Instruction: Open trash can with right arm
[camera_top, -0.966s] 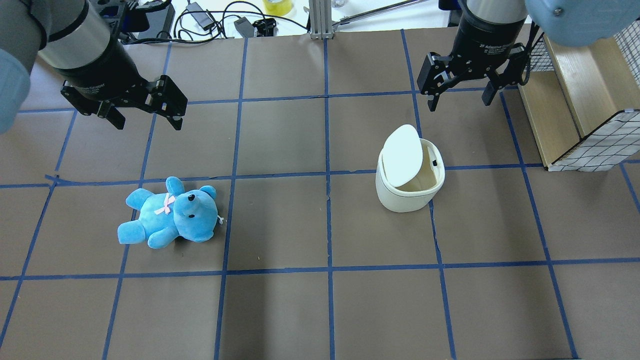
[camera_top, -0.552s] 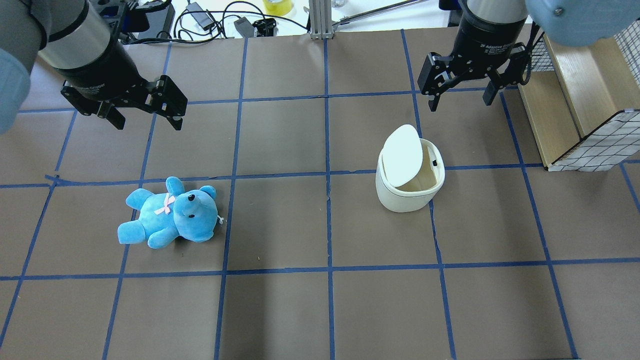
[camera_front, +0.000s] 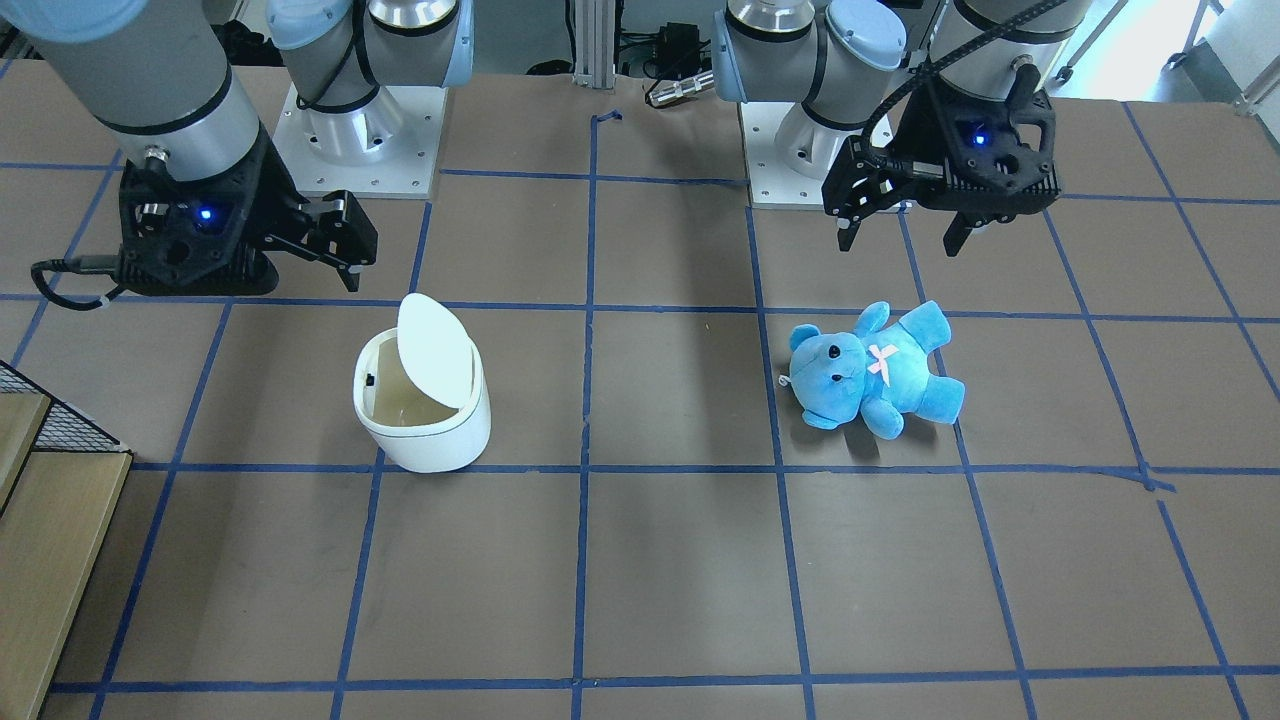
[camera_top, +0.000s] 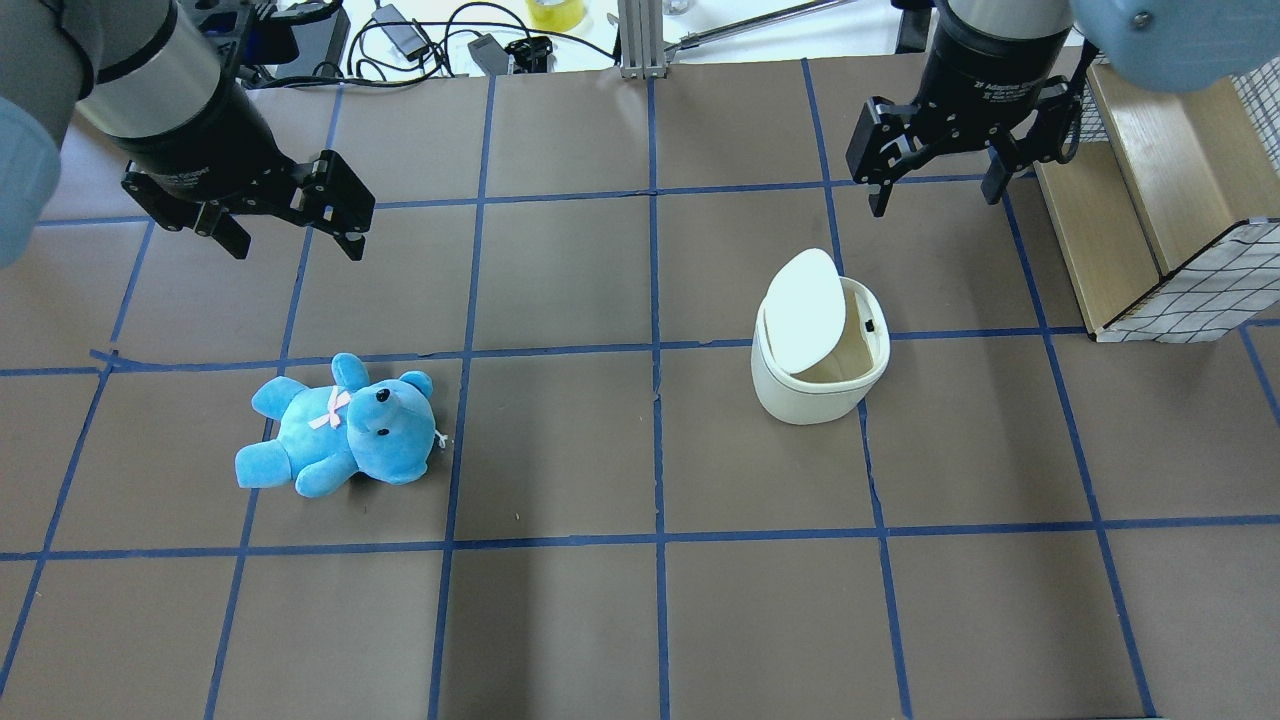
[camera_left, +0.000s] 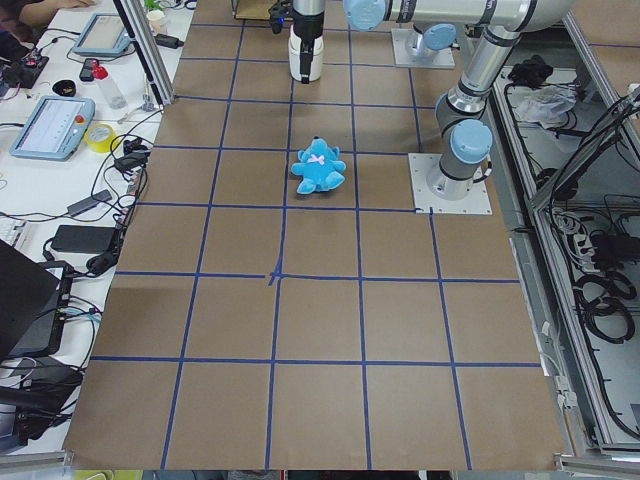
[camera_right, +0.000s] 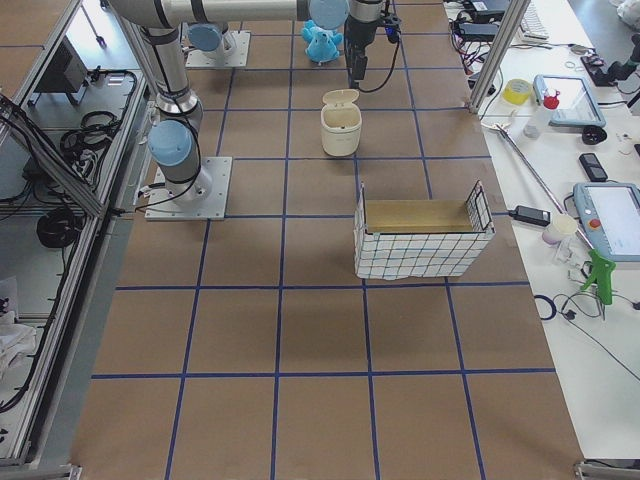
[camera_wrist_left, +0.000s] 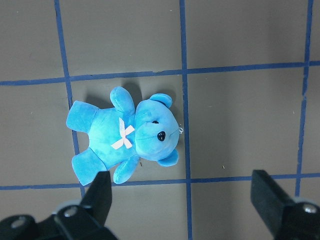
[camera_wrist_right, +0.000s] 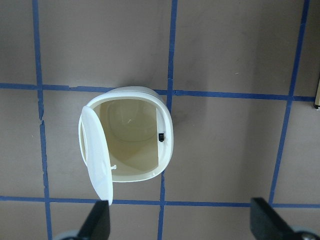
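The white trash can (camera_top: 820, 385) stands right of the table's middle, with its flat lid (camera_top: 805, 308) flipped up and the beige inside showing. It also shows in the front view (camera_front: 425, 430), the right wrist view (camera_wrist_right: 167, 135) and the exterior right view (camera_right: 340, 128). My right gripper (camera_top: 935, 200) is open and empty. It hangs above the table beyond the can, apart from it, and its fingers frame the bottom of the right wrist view (camera_wrist_right: 182, 220). My left gripper (camera_top: 297, 240) is open and empty.
A blue teddy bear (camera_top: 340, 425) lies on its back below my left gripper, also in the left wrist view (camera_wrist_left: 125, 137). A wooden box with wire-mesh walls (camera_top: 1150, 200) stands at the right edge, close to my right gripper. Cables (camera_top: 420, 40) lie past the far edge.
My right gripper has drifted a little to the right and away from the can, still open. The can's lid, the teddy and the left arm have not moved.
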